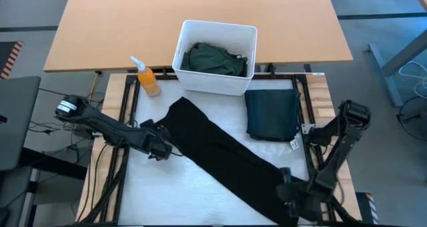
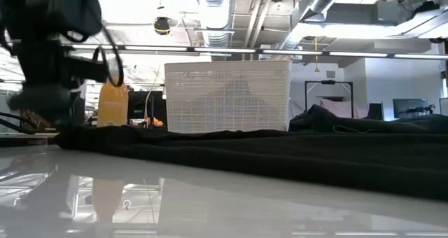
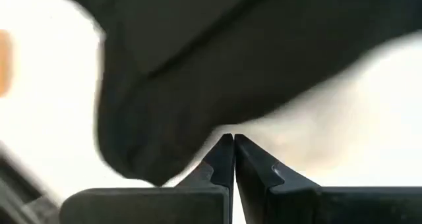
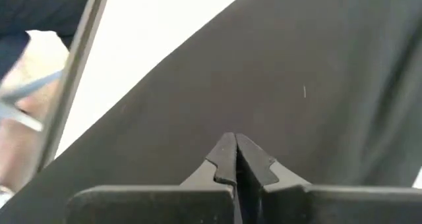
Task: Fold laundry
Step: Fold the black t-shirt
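Long black trousers point(image 1: 227, 153) lie flat and slantwise on the white table, from far left to near right. My left gripper point(image 1: 162, 151) is shut at their left edge near the far end; in the left wrist view its tips point(image 3: 232, 140) meet the blurred cloth edge point(image 3: 198, 53). My right gripper point(image 1: 285, 181) is shut over the near right end, its tips point(image 4: 232, 137) against smooth black cloth point(image 4: 264, 72). A folded dark garment point(image 1: 272, 113) lies at the far right. A dark green garment point(image 1: 213, 59) sits in the white bin point(image 1: 213, 83). My left gripper's shut tips stand at the trousers' long left edge point(image 3: 217, 128), coming down at a slant from the table's left. Whether any cloth is pinched between them, I cannot tell. My right gripper's shut tips stand at the trousers' near right end point(image 4: 231, 122), slanting down. The cloth there lies smooth; whether they touch or pinch it, I cannot tell.
An orange bottle point(image 1: 148, 80) stands at the far left beside the bin point(image 2: 227, 98). A dark frame rail runs along both sides of the table. White table shows in the near left corner point(image 1: 173, 200). A wooden desk point(image 1: 133, 27) lies beyond the bin.
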Tool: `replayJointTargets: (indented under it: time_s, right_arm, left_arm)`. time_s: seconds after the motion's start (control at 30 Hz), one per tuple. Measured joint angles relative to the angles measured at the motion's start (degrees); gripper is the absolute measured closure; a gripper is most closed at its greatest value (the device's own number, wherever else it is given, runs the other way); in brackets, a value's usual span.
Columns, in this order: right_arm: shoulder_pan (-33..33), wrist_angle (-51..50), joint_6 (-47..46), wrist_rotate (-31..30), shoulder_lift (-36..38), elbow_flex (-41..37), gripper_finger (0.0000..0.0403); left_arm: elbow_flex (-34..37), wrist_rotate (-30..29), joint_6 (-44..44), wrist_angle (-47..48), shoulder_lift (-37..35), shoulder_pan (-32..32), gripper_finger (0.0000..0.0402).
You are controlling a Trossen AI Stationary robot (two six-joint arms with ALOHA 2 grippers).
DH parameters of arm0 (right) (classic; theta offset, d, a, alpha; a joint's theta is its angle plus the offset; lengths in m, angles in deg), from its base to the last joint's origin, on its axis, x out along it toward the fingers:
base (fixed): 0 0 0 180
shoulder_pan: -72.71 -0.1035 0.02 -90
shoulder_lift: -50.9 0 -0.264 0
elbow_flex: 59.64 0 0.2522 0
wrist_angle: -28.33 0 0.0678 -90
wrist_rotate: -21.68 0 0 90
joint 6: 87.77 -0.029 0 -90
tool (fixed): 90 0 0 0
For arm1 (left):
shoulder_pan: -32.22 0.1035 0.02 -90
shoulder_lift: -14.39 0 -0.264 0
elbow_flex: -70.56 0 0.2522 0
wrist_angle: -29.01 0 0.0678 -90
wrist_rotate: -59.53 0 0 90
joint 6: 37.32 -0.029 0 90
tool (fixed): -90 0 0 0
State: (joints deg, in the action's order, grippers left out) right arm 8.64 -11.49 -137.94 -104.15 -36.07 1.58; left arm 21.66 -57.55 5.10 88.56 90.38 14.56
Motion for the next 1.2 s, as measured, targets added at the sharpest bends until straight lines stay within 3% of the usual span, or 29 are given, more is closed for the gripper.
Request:
replayJointTargets:
  time_s: [0.1,0.17,0.37,0.53,0.7,1.0,1.2]
  right_arm:
    - [4.8,7.61,11.29,-0.2,-2.63,0.0,0.0382]
    - [8.0,14.41,19.13,0.97,-4.02,0.02,0.0382]
    - [17.63,31.48,38.44,12.18,-9.16,0.07,0.0382]
    - [24.51,44.73,46.87,20.5,-14.64,0.07,0.0382]
    - [25.96,47.84,44.38,23.96,-18.5,0.07,0.0382]
    - [23.77,52.12,32.29,23.96,-22.33,0.09,0.0382]
    - [22.96,51.9,23.35,31.57,-23.0,0.16,0.0381]
  left_arm:
    - [3.12,-6.77,3.65,-2.95,0.0,0.05,0.0401]
    - [4.09,-8.05,3.2,-3.96,-0.02,0.19,0.0401]
    - [6.16,-4.08,2.12,-2.79,-0.02,2.54,0.0401]
    - [6.56,-0.46,-2.75,-2.9,-0.04,4.13,0.0401]
    - [6.56,0.71,-6.6,-2.88,-0.09,4.97,0.0401]
    - [6.44,2.46,-9.58,-2.7,-0.17,7.9,0.0401]
    - [6.43,5.21,-9.34,-2.27,-0.2,10.36,0.0401]
